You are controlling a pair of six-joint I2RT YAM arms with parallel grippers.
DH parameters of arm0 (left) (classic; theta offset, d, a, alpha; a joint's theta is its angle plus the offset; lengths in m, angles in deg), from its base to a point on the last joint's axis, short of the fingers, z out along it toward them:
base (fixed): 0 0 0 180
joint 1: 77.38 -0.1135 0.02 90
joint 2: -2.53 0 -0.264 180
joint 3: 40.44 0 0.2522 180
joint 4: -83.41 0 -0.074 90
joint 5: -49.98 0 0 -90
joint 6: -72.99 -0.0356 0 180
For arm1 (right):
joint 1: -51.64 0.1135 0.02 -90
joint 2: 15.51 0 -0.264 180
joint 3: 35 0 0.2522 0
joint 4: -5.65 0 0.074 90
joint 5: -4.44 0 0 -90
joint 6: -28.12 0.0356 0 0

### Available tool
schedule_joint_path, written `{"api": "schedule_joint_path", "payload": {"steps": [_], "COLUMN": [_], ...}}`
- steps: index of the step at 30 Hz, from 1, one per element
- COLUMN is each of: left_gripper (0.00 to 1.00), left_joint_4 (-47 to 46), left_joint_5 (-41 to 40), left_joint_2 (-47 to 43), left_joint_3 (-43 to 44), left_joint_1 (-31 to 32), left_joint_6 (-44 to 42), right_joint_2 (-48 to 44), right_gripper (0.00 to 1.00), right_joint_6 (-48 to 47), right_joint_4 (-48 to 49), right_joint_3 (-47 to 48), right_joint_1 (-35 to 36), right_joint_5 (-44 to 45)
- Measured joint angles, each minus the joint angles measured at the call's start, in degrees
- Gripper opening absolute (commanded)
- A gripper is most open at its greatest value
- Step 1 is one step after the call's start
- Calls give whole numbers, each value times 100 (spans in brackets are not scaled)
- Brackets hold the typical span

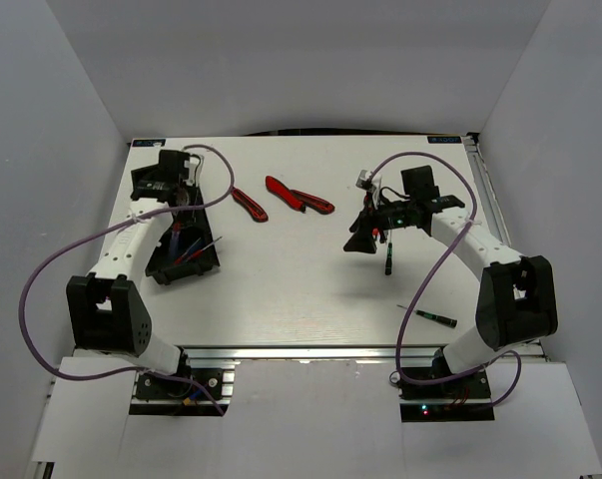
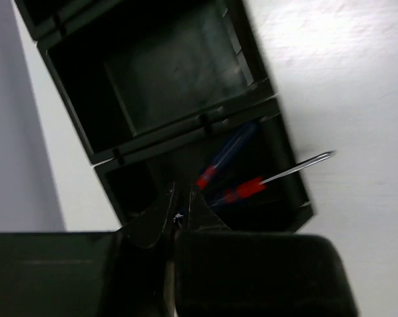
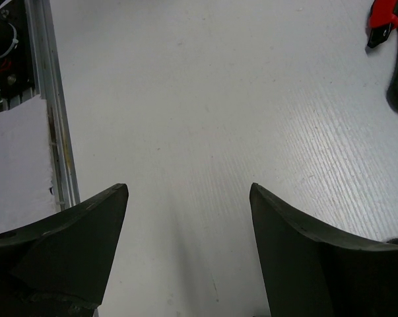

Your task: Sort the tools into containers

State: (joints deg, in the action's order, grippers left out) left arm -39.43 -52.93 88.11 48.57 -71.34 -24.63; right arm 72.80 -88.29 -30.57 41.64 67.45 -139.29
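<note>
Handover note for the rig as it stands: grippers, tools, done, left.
Left gripper: shut, holding a blue-and-red screwdriver, over the near bin.
Right gripper: open, empty, over bare table.
Done: one screwdriver in the near bin; far bin looks empty.
To do: red-black utility knife, red-handled tools beside it, a dark screwdriver by the right gripper, a second screwdriver nearer the right arm's base.

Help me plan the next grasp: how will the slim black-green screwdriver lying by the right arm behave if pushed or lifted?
The black-green screwdriver looks thin and rod-like, so a push would probably roll it across the table. It is small, so likely light, and its straight shaft suggests stiffness.
</note>
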Motion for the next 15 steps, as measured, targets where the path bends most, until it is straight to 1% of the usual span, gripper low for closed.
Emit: {"api": "schedule_joint_path", "payload": {"steps": [4,9,11,12,14,15], "left_gripper": [0,1,12,28,48,63], "left_joint_4": [-37,-177,-251,-293,-321,-334], "left_joint_5": [-586,-898,-938,-962,-999,-1005], "left_joint_2": [81,186,199,199,199,199], "left_joint_3": [-455,-590,-601,-625,-671,-695], "left_joint_1": [-9,-9,-9,-9,-9,-9], "left_joint_6": [-442,-739,-791,-813,-833,-855], "right_joint_2": [0,0,-11,-24,-72,-105], "right_gripper": [82,82,82,82,82,82], "right_joint_6": [-39,-92,-107,-111,-127,-133], "right_joint_4": [-55,-96,-129,-140,-151,-153], "right_joint_3": [0,0,0,-4,-22,-37], "right_joint_1": [-11,-31,-61,-81,-122,-146], "right_joint_5": [0,2,7,17,66,92]}}
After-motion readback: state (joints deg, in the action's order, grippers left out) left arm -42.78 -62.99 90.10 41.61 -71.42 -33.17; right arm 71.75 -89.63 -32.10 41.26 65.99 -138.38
